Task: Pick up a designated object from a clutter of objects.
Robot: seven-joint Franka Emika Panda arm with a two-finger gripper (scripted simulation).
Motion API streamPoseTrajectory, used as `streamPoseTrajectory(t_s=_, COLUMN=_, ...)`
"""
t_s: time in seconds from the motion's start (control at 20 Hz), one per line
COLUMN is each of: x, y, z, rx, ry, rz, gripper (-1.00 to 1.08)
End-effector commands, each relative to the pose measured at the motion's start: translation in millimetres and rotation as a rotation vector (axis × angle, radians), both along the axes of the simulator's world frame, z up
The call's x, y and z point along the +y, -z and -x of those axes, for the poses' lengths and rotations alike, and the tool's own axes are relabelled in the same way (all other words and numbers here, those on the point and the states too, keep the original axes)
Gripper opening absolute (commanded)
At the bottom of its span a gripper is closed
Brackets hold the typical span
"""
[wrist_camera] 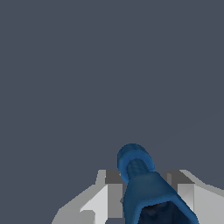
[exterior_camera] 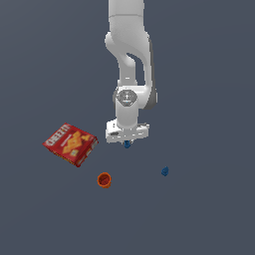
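Observation:
The designated object [wrist_camera: 139, 183], a dark-blue peg with a knobby round end, sits between the two grey fingers [wrist_camera: 106, 194] of my gripper [wrist_camera: 144, 192], which is shut on it. From the exterior view the gripper [exterior_camera: 127, 142] points straight down with the blue peg [exterior_camera: 127, 145] poking out below its fingertips. The rest of the clutter lies around it: a red Cheez-It box [exterior_camera: 69, 144], a small orange cup [exterior_camera: 104, 180] and a stubbier blue bit [exterior_camera: 165, 171].
The white arm [exterior_camera: 130, 60] rises behind the gripper toward the top of the exterior view. A plain dark grey floor [exterior_camera: 209, 214] carries all the objects. Nothing but that floor shows behind the peg in the wrist view.

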State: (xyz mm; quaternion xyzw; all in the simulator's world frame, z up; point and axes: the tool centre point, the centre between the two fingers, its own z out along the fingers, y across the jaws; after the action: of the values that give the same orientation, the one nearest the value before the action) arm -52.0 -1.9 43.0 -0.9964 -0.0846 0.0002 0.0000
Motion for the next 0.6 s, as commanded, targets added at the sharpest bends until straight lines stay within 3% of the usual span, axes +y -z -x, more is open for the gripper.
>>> streamPoseTrajectory(t_s=0.0, x=0.0, y=0.4, z=0.0, rx=0.000, ry=0.000, rz=0.000, gripper=-1.00)
streamPoseTrajectory(t_s=0.55, x=1.2, y=-4.3, z=-0.9, rx=-0.001, ry=0.000, rz=0.000, gripper=-1.00)
